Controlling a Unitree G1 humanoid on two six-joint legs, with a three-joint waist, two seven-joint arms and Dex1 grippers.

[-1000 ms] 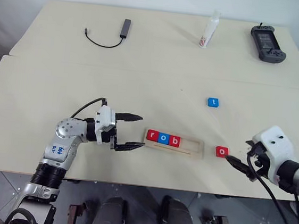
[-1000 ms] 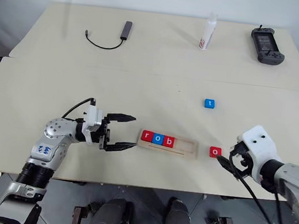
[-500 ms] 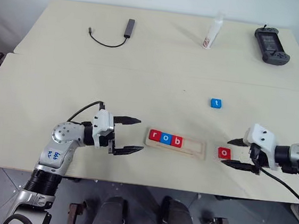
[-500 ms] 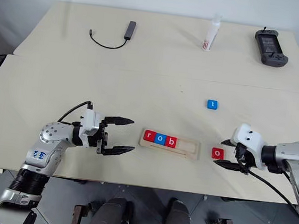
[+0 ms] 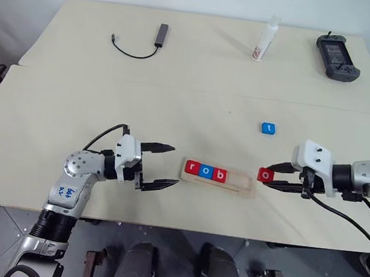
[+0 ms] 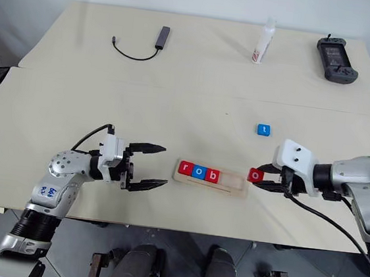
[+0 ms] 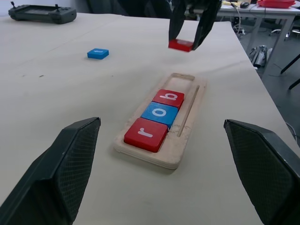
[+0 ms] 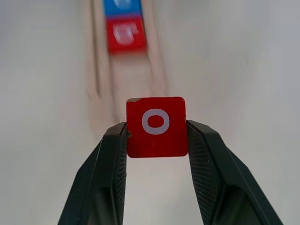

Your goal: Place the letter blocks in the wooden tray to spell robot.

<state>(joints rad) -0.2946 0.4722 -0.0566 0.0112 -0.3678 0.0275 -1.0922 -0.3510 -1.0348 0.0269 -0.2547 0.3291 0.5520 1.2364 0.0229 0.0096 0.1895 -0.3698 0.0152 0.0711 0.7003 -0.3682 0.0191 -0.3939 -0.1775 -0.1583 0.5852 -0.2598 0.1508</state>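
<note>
Right wrist view: right gripper [image 8: 157, 136] clamping red o block [image 8: 156, 126]

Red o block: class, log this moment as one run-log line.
right gripper: shut on red o block, beside wooden tray | tray: r, o, b | blue t block: on table | left gripper: open

Silver left arm [image 5: 75, 173], blue scrawl, black fingers [image 5: 161, 148], white wrist housings

My pale table [image 5: 76, 100] is two tops joined along a seam. The wooden tray [image 5: 218, 180] lies near me at 12 o'clock, the blue t block [image 5: 268, 128] just beyond at 1 o'clock. Far off, a cable with adapter [image 5: 142, 41] sits at 11, a white bottle [image 5: 266, 39] and black controller [image 5: 338, 57] toward 1
</note>
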